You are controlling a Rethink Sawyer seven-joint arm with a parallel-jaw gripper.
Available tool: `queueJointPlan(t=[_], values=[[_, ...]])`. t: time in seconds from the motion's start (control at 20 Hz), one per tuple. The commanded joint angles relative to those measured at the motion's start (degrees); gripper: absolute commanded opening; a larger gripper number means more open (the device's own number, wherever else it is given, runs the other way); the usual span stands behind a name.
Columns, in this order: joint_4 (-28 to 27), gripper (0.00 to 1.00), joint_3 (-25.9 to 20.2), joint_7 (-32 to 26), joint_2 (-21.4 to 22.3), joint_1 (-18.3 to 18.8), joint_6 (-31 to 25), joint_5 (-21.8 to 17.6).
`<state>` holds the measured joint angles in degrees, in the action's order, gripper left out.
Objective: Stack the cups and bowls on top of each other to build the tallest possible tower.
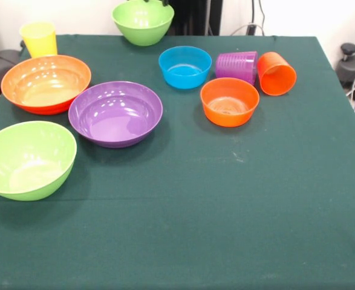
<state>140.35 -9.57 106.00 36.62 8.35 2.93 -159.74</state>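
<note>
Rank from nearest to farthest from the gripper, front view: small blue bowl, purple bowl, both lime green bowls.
From the gripper at the top edge:
1. the far lime green bowl, just below it
2. the small blue bowl, centre-right
3. the purple bowl, mid-left
4. the near lime green bowl, left edge

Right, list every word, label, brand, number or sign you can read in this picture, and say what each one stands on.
There is no readable text anywhere in the front view.
The bowls, from the purple bowl to the small blue bowl, are plain glossy plastic with no print.
The yellow cup, purple cup and orange cup carry no labels; the purple one shows only ribs.
The green tablecloth bears no marks or signs.
</note>
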Motion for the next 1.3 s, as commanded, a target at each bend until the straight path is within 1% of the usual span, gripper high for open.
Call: queueJointPlan(t=[0.05,0.15,0.25,0.35,0.5,0.6,0.85,1.1,1.3], values=[[-13.35,1.00,-2.59,2.62,-5.45,-1.33,6.94,-1.74],[-15.36,1.00,-1.11,4.50,-6.56,-3.49,10.27,-2.01],[-16.30,1.00,-0.49,4.27,-7.26,-4.79,8.99,-0.70],[-17.39,1.00,-0.48,4.67,-7.69,-5.40,10.49,0.03],[-19.42,1.00,0.03,5.71,-8.84,-7.43,11.27,1.35],[-20.80,1.00,0.27,7.10,-8.95,-9.06,11.36,3.30],[-25.50,1.00,2.10,11.90,-10.01,-13.53,15.54,6.22],[-28.49,1.00,3.14,12.78,-13.05,-17.63,15.20,10.50],[-30.50,1.00,3.63,12.87,-14.96,-20.35,15.53,13.07]])
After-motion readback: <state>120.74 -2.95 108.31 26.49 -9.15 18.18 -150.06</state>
